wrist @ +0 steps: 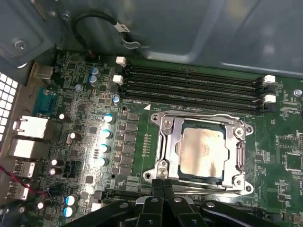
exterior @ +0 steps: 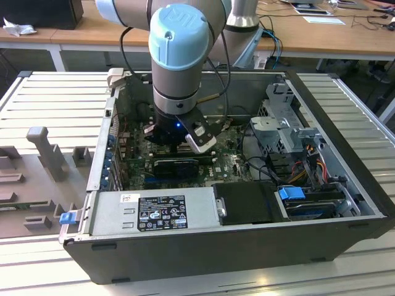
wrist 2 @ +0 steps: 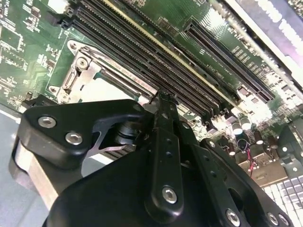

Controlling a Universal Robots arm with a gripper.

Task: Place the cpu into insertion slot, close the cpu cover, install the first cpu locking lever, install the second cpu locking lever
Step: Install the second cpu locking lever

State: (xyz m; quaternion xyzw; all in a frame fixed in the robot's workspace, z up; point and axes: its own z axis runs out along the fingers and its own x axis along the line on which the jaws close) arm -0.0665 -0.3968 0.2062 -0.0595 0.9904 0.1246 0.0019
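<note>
Notably, the cpu (wrist: 202,151), plain silver-grey with faint smears, lies seated in the insertion slot (wrist: 201,185) mid-motherboard (wrist: 284,156), near the memory slots (wrist: 189,80), with the cpu cover (wrist: 166,142) lying flat around it. The gripper (wrist: 163,187) has its fingers (wrist: 157,185) clenched together, grasping nothing, tips at the socket's edge. Probable risks: tips slipping onto the chip, or a lever left unlatched so the frame springs up.
</note>
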